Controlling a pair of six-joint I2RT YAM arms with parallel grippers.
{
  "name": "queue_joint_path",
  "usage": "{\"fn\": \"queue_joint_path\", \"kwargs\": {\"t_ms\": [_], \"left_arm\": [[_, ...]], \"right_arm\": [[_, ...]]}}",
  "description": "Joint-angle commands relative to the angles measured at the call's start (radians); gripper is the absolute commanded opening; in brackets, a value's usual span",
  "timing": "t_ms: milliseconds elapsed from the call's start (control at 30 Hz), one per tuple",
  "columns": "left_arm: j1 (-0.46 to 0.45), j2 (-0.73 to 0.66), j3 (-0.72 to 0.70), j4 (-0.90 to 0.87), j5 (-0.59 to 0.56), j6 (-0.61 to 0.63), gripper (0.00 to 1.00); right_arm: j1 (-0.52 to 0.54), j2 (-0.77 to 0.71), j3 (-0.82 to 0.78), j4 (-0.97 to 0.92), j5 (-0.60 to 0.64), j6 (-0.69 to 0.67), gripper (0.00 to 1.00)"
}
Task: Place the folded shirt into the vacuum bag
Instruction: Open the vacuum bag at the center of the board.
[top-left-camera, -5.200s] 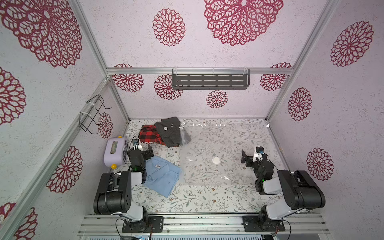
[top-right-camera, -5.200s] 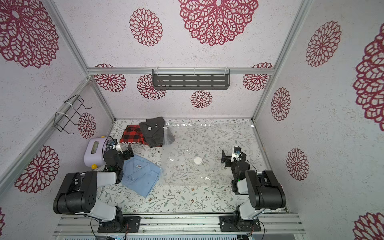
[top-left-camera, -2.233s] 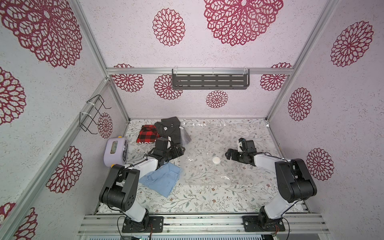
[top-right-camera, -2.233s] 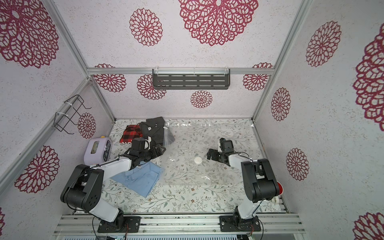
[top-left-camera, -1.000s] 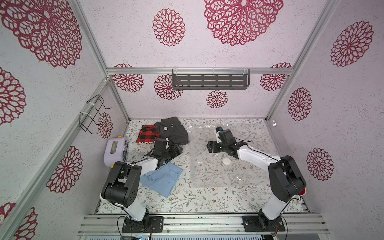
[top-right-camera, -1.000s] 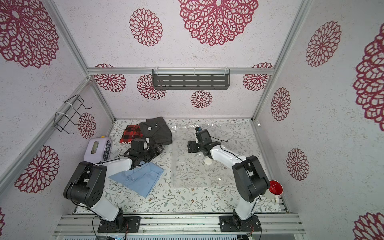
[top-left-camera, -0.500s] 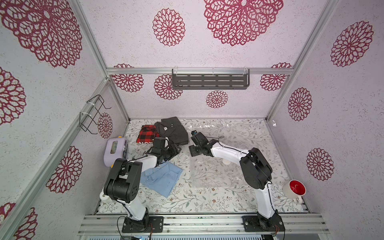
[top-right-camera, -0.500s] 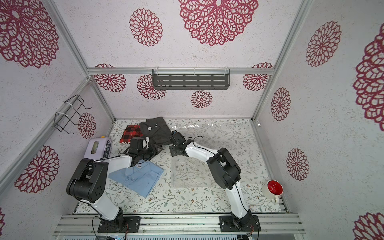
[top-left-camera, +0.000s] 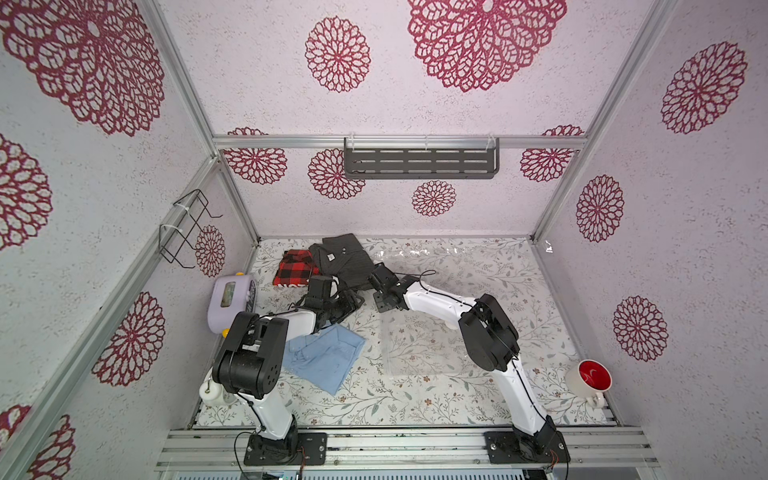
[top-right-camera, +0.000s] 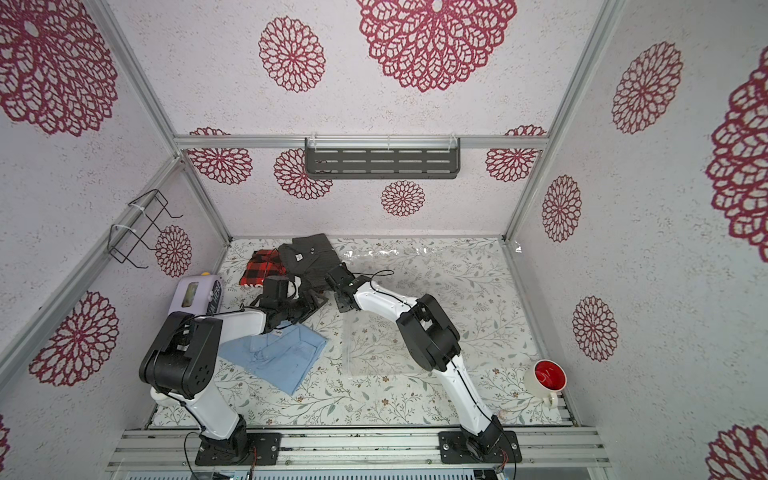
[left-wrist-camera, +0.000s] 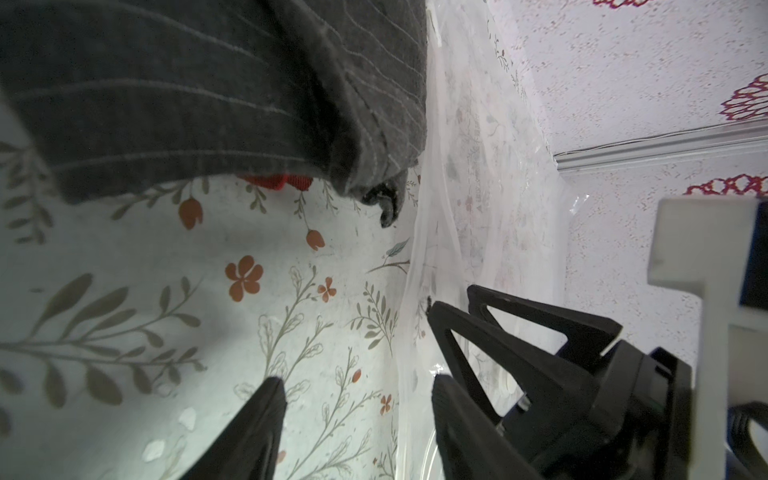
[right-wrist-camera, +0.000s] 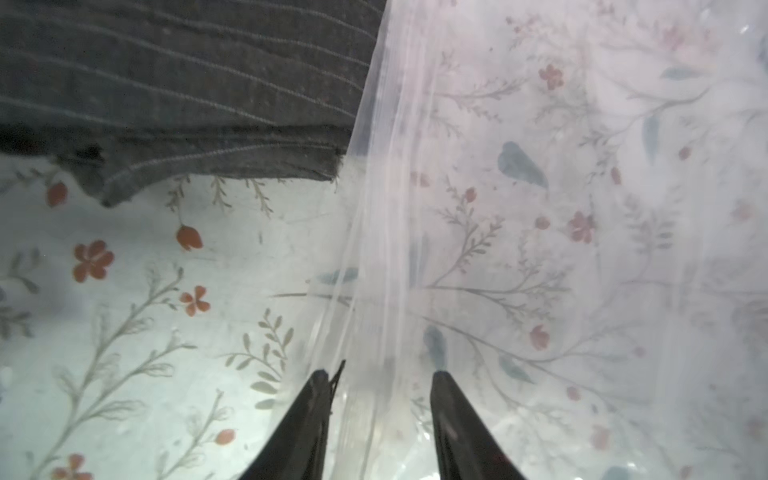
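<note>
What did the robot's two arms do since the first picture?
Both arms moved inward toward each other. The left gripper and right gripper now sit, jaws open, at the edge of the vacuum bag, beside the striped shirt. Nothing is gripped yet. The blue shirt stayed put.

Shows pale blue on the folded shirt (top-left-camera: 328, 357), charcoal grey with thin light pinstripes on the garment (top-left-camera: 345, 259), and red-and-black check on the cloth (top-left-camera: 296, 270) beside it. Reads clear and glossy on the vacuum bag (top-left-camera: 419, 345), letting through the white surface (top-left-camera: 415, 399) with its grey-green sprigs and small rust-red flowers. Sets crimson lace rosettes on the pale speckled walls (top-left-camera: 257, 83), red inside the white mug (top-left-camera: 588, 376), and lilac on the small device (top-left-camera: 226, 309).
</note>
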Motion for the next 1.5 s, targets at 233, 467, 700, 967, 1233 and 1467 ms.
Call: {"fn": "queue_joint_path", "kwargs": {"t_ms": [233, 467, 700, 967, 1233, 1467], "left_arm": [[-0.061, 0.065, 0.073, 0.025, 0.043, -0.019, 0.71], [-0.149, 0.132, 0.175, -0.013, 0.021, -0.022, 0.78], [-0.178, 0.210, 0.239, -0.013, 0.001, -0.042, 0.69], [-0.182, 0.240, 0.247, -0.007, -0.039, -0.059, 0.50], [-0.187, 0.246, 0.260, -0.030, -0.058, -0.049, 0.49], [-0.208, 0.255, 0.257, -0.035, -0.059, -0.046, 0.49]], "right_arm": [[-0.005, -0.139, -0.117, 0.069, 0.055, -0.012, 0.01], [-0.025, -0.265, -0.254, 0.177, -0.010, -0.029, 0.00], [-0.055, -0.412, -0.402, 0.257, -0.054, -0.029, 0.00], [-0.103, -0.561, -0.504, 0.227, -0.021, -0.022, 0.00], [-0.143, -0.659, -0.509, 0.139, 0.043, -0.026, 0.00], [-0.147, -0.697, -0.446, 0.079, 0.051, -0.057, 0.00]]}}
